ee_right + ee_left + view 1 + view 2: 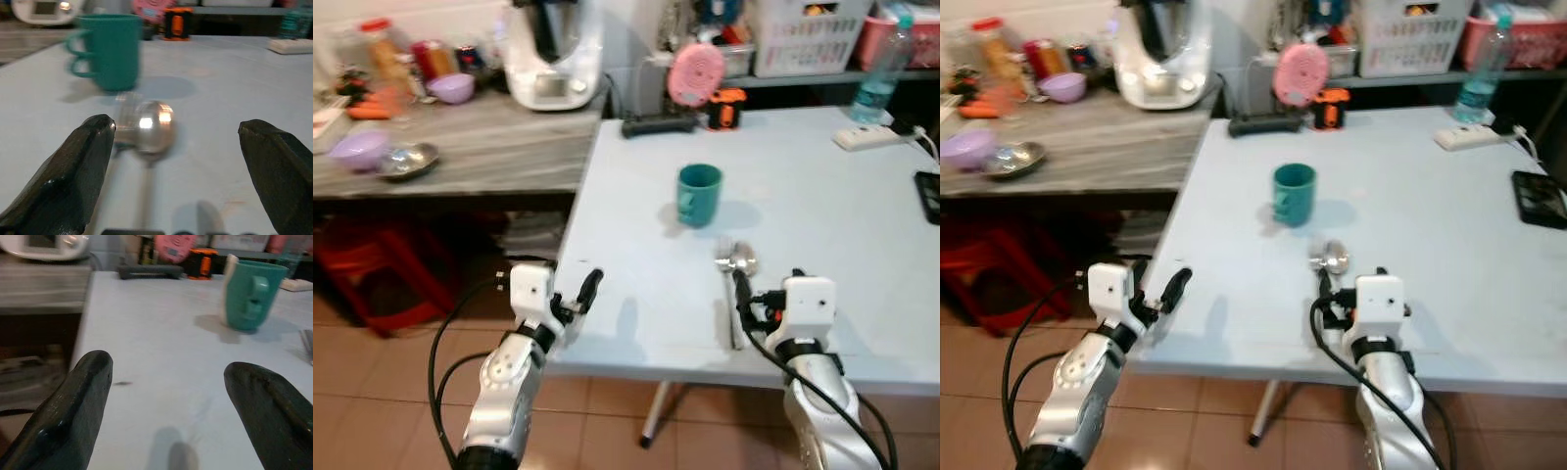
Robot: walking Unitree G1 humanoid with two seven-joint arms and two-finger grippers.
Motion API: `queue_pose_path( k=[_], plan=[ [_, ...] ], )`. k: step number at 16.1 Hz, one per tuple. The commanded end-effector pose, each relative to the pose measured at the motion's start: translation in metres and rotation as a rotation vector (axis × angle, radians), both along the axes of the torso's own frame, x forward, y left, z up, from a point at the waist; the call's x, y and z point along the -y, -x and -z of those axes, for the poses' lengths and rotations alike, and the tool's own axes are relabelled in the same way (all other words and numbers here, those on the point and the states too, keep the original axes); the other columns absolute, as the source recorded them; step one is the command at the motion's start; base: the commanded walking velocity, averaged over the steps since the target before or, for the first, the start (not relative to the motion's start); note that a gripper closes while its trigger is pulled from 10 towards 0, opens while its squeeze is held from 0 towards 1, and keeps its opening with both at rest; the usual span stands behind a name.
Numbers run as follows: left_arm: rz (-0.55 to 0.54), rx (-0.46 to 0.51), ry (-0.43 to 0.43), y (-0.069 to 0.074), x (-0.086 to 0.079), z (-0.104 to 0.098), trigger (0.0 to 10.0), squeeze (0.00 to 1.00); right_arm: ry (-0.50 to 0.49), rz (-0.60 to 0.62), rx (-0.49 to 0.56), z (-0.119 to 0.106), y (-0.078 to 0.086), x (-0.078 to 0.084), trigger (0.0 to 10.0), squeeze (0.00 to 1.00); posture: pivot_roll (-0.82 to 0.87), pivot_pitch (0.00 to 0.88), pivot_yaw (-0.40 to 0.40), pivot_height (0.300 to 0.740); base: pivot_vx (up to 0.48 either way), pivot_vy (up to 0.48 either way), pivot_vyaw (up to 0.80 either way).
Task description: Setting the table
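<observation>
A teal mug (699, 194) stands upright near the middle of the pale blue table (822, 196). Just in front of it lie a metal spoon (743, 260) and a fork (724, 257), side by side, handles toward the near edge. My right gripper (741, 289) hovers low over those handles, open; in the right wrist view the spoon bowl (154, 128) sits between the spread fingers (83, 166). At the table's near left corner my left gripper (588, 290) is open and empty, pointing across the tabletop toward the mug (249, 293).
A grey counter (489, 147) adjoins the table's left side, carrying purple bowls (359, 149), a metal bowl (408, 160) and a white appliance (553, 54). A power strip (869, 137), water bottle (881, 70) and phone (930, 196) sit at the far right. A red stool (372, 274) stands under the counter.
</observation>
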State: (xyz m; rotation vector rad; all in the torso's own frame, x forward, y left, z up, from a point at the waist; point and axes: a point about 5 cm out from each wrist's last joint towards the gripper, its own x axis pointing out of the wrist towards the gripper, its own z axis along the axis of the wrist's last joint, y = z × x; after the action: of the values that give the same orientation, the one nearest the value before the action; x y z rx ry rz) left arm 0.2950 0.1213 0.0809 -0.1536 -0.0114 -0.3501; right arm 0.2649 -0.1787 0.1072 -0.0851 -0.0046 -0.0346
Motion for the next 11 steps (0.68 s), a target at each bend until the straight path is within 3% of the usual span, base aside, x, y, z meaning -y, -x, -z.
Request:
queue_pose_path(
  k=[1,7,11],
  plan=[
    [0.022,-0.021,-0.001,0.002,0.004,0.004,10.0,0.0,0.005,0.012,0.02,-0.005,0.001,0.004,10.0,0.0,-0.17,0.0,0.087,0.74,0.0,0.0,0.0],
    [0.111,-0.032,-0.072,0.023,-0.012,0.016,10.0,0.0,-0.003,-0.013,0.006,-0.005,0.001,-0.002,10.0,0.0,-0.16,0.0,0.082,0.74,0.0,0.0,0.0],
    [0.173,-0.025,-0.091,0.03,-0.022,0.015,10.0,0.0,-0.005,-0.016,-0.034,-0.003,-0.003,-0.003,10.0,0.0,-0.16,0.0,0.083,0.74,0.0,0.0,0.0]
  ],
)
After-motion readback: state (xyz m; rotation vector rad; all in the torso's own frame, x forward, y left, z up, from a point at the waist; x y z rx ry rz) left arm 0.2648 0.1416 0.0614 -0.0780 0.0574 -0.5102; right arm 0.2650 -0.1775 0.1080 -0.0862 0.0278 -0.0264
